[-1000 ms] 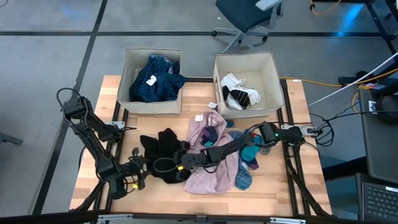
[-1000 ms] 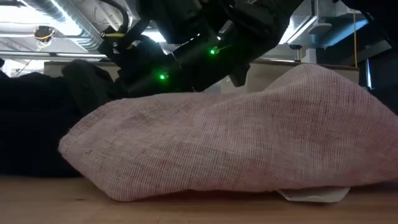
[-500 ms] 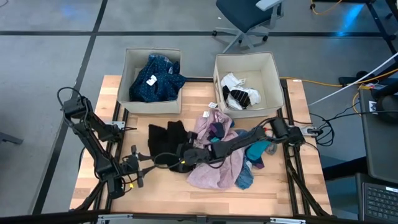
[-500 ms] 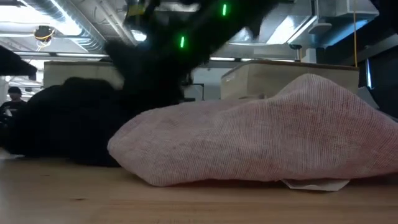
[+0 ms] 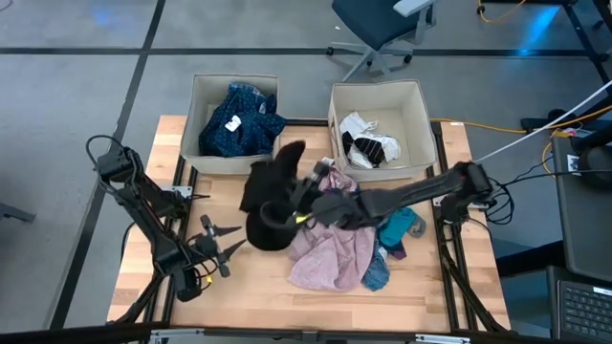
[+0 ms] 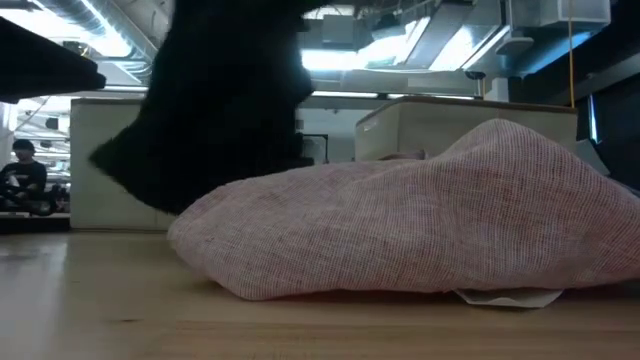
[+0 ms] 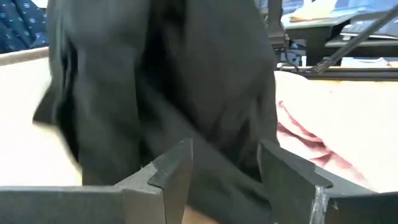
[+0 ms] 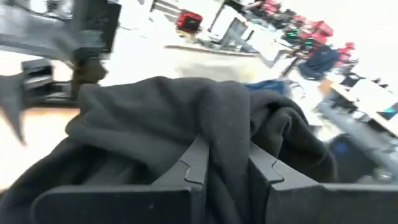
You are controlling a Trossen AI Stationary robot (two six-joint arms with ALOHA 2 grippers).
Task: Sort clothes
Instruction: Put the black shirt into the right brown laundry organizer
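A black garment (image 5: 270,196) hangs in the air over the middle of the table, with my right gripper (image 5: 304,205) shut on it; the same cloth fills the right wrist view (image 8: 155,118). My left gripper (image 5: 229,244) stands open near the table's front left and points at the black garment (image 7: 186,74) without touching it. A pink garment (image 5: 330,253) lies heaped on the table, with teal socks (image 5: 397,229) and a blue piece (image 5: 376,275) beside it. My right gripper pinches a bunched fold of the black garment (image 8: 227,134) between its two fingers (image 8: 198,163), with several layers in the gap. The fingers come nearly level from the table's right. The cloth hangs slack below them, and its lower end (image 6: 150,180) is clear of the table.
Two beige bins stand at the far edge. The left bin (image 5: 196,115) holds blue and navy clothes, and the right bin (image 5: 421,124) holds white and black pieces. A small white tag (image 5: 328,161) lies between them. There is bare wood at the table's near left.
My right gripper has risen steeply and gone toward the far edge with the black garment. The garment lay flat on the table's left middle and now hangs lifted clear. My left gripper has turned toward the hanging garment. The pink heap has shifted a little toward the far right.
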